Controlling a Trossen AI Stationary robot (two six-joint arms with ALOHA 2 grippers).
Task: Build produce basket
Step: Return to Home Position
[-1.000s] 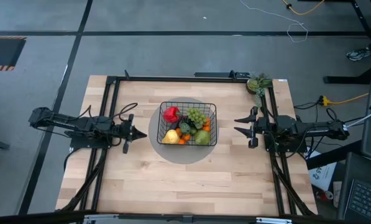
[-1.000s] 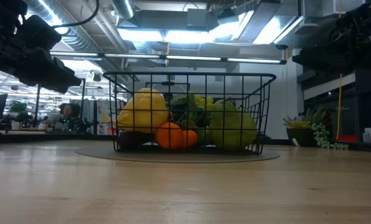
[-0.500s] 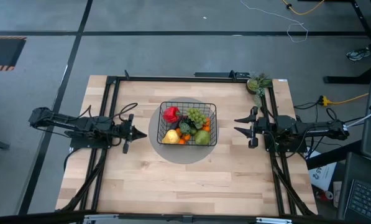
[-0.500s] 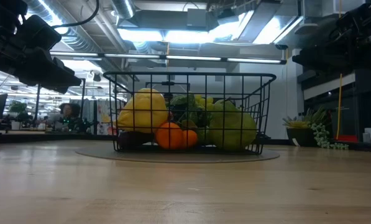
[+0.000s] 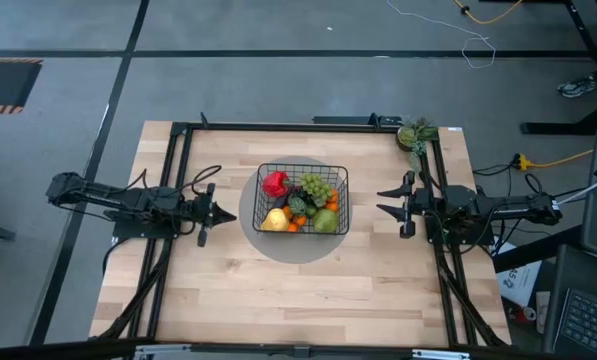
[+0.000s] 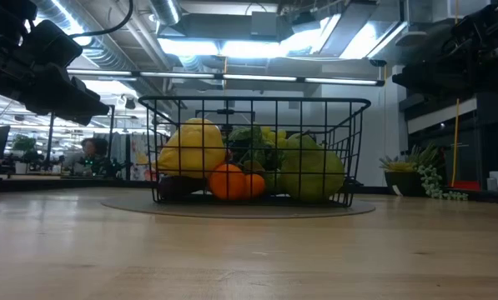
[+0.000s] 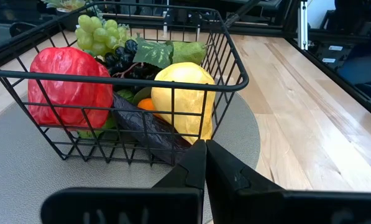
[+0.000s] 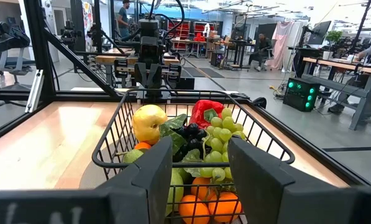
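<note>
The big wooden table [image 5: 378, 290] is holding a round grey mat [image 5: 250, 238] in its middle, and the black wire basket [image 5: 303, 166] is sitting on that mat. The basket is looking full. A red pepper [image 5: 275, 183], a yellow pear [image 5: 276, 219], green grapes [image 5: 318, 185] and little oranges [image 5: 296, 225] are all lying inside it. No fruit is showing out on the wood, so the filling part is looking done.

Both arms are resting out at the sides, well apart from the basket. The left gripper [image 7: 201, 163] is pointing at the basket with its two fingers pressed together and nothing between them. The right gripper [image 8: 199, 150] is facing the basket from the other side with its fingers partly open and holding nothing. I am guessing the only thing left is the arms parking.
</note>
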